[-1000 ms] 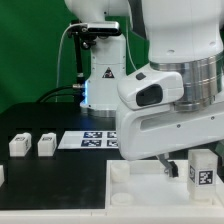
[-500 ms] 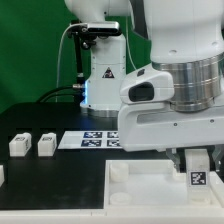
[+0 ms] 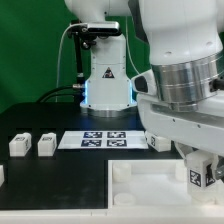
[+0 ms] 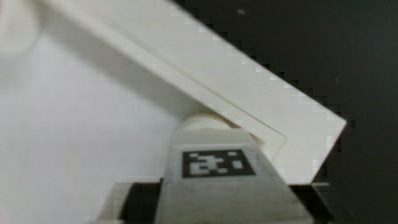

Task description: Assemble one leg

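Arm (image 3: 185,95) low over the white tray (image 3: 150,182), end effector (image 4: 217,202) tight around the upright tagged leg (image 3: 200,176).

A black table (image 3: 55,195) carries the marker board (image 3: 72,139), a thin flat white strip showing 4 black-and-white tags, lying near the back edge. In front of it sits a large white square tray (image 3: 150,188) (image 4: 63,130) with round corner sockets. A green backdrop (image 3: 25,50) stands behind.
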`<state>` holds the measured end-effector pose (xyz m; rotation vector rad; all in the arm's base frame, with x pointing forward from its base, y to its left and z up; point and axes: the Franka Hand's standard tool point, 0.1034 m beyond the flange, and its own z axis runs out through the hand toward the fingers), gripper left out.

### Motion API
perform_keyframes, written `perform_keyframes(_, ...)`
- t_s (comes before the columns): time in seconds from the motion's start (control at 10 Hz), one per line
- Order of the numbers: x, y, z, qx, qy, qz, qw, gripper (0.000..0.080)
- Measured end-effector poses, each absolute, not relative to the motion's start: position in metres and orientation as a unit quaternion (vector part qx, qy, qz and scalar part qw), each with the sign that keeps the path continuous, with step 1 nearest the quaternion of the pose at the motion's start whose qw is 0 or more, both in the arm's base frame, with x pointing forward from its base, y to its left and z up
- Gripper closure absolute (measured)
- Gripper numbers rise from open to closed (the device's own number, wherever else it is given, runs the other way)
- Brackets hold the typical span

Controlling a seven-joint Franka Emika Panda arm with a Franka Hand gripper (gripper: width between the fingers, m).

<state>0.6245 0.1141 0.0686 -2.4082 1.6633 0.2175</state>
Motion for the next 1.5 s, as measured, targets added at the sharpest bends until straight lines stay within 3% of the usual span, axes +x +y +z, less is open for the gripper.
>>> perform_keyframes(0.4,0.623,0.123,0.068,-0.736,0.665,0.068,0.109,0.0509)
perform_keyframes(0.5,0.623,0.123,0.067,-0.743,0.657,0.068,0.109,0.0429)
perform_keyframes(0.6,0.623,0.122,0.067,-0.770,0.624,0.064,0.112,0.0429)
perform_keyframes(0.7,0.623,0.118,0.068,-0.806,0.579,0.059,0.113,0.0248)
perform_keyframes(0.8,0.626,0.115,0.071,-0.836,0.534,0.055,0.115,0.0170)
perform_keyframes(1.3,0.629,0.113,0.073,-0.958,0.262,0.007,0.114,0.0150)
perform_keyframes(1.5,0.633,0.112,0.073,-0.994,0.056,-0.029,0.084,0.0150)
